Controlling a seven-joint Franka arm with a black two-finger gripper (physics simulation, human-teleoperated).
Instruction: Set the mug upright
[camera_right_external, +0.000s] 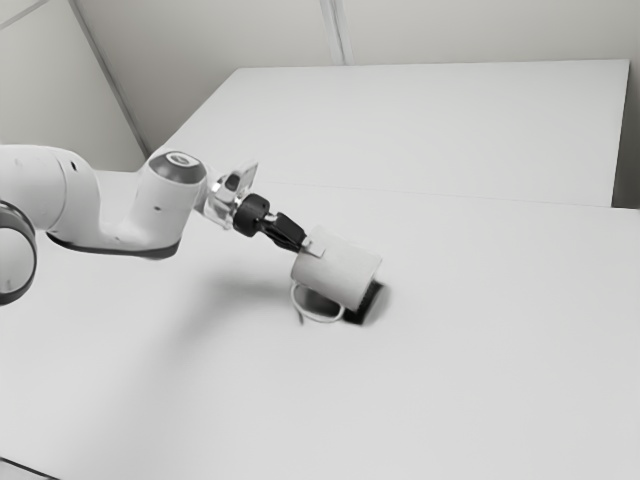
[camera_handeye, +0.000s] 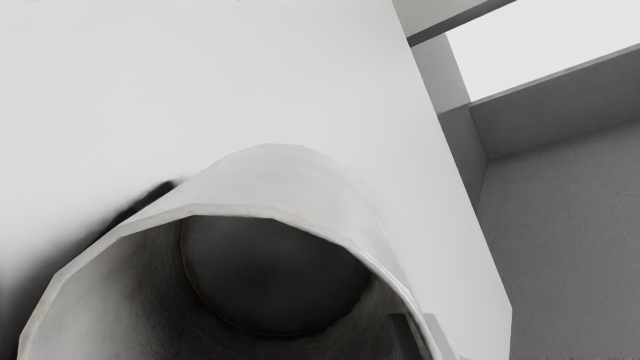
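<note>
The white mug (camera_right_external: 345, 270) is tilted at the middle of the exterior view, its mouth facing up toward my hand and its base sloping down toward the exterior view's right. Its handle (camera_right_external: 319, 319) hangs on the underside. My gripper (camera_right_external: 309, 246) meets the mug at the rim. Looking into the mug (camera_handeye: 285, 180) from the wrist, I see its dark inner floor. The gripper (camera_handeye: 419, 322) pinches the mug's wall, one finger inside the mouth and the other outside. Whether the base touches the table is unclear.
A white table (camera_right_external: 480, 350) spreads around the mug, with a dark shadow beside and under it. Another white surface (camera_right_external: 430, 130) lies beyond a thin seam, toward the back walls. The table's edge shows beside a grey floor (camera_handeye: 565, 250).
</note>
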